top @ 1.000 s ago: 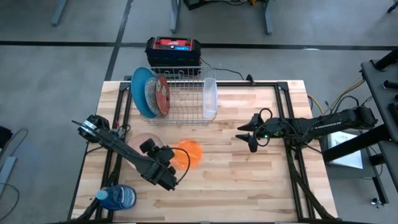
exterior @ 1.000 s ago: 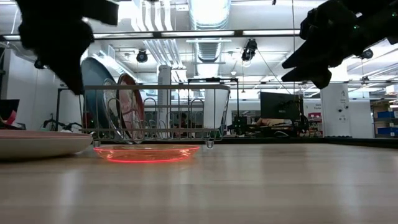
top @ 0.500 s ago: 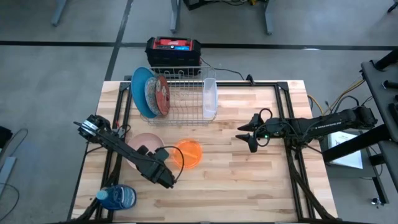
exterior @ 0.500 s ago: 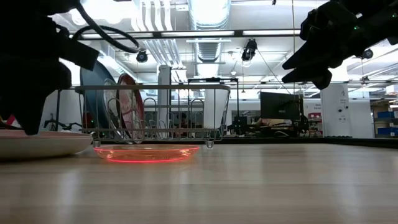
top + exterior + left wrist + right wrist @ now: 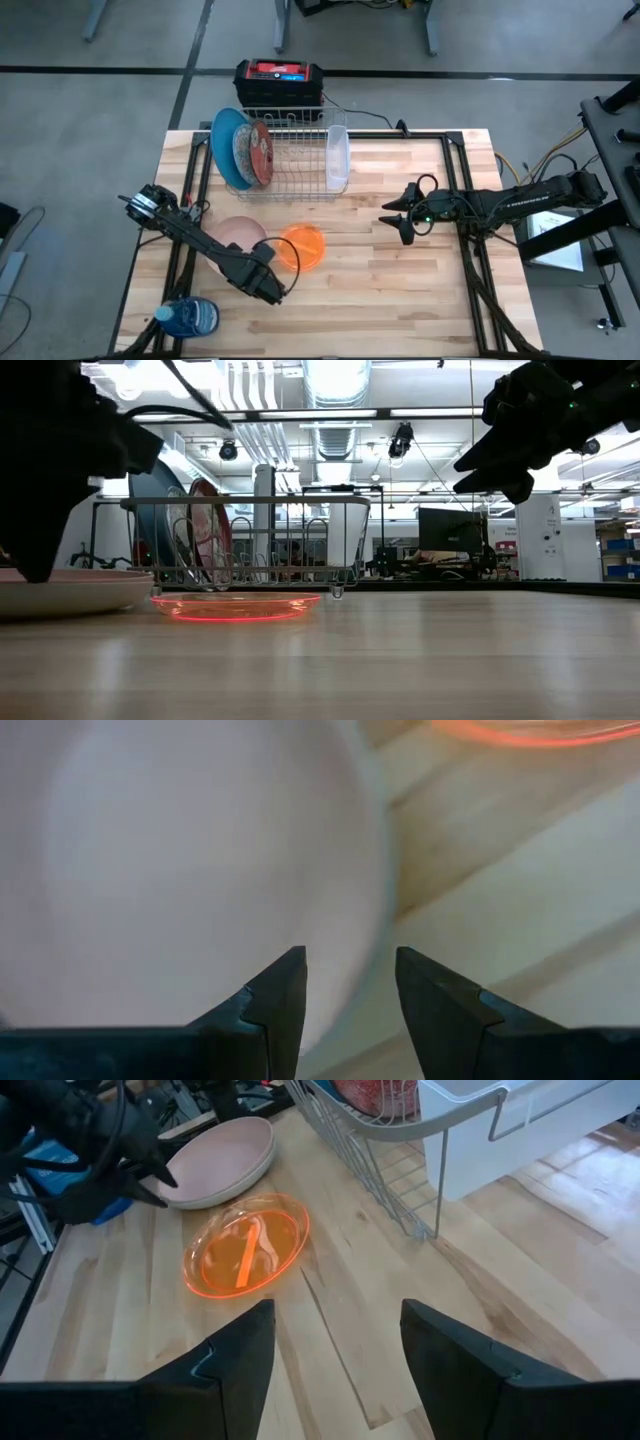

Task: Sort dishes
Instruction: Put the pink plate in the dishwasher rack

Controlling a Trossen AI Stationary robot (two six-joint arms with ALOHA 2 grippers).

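The pink dish (image 5: 235,228) rests flat on the table beside the translucent orange bowl (image 5: 303,247). My left gripper (image 5: 350,955) is open and low over the pink dish's near right rim (image 5: 375,870), one finger over the dish and one outside it; whether they touch it I cannot tell. In the low view my left gripper (image 5: 30,565) reaches down to the dish (image 5: 80,588). The blue plate (image 5: 225,145), a patterned plate (image 5: 241,152) and a red dish (image 5: 262,150) stand on edge in the wire rack (image 5: 295,150). My right gripper (image 5: 393,215) hovers open, right of the orange bowl.
A white container (image 5: 338,155) sits at the rack's right end. A blue water bottle (image 5: 190,317) lies at the near left corner. A red and black box (image 5: 278,78) stands beyond the far edge. Bare wood lies between the orange bowl and my right gripper.
My left gripper has come down and moved toward the table's near edge, from beside the orange bowl to the pink dish's near right rim, and has stayed open. My right arm and the dishes have kept still.
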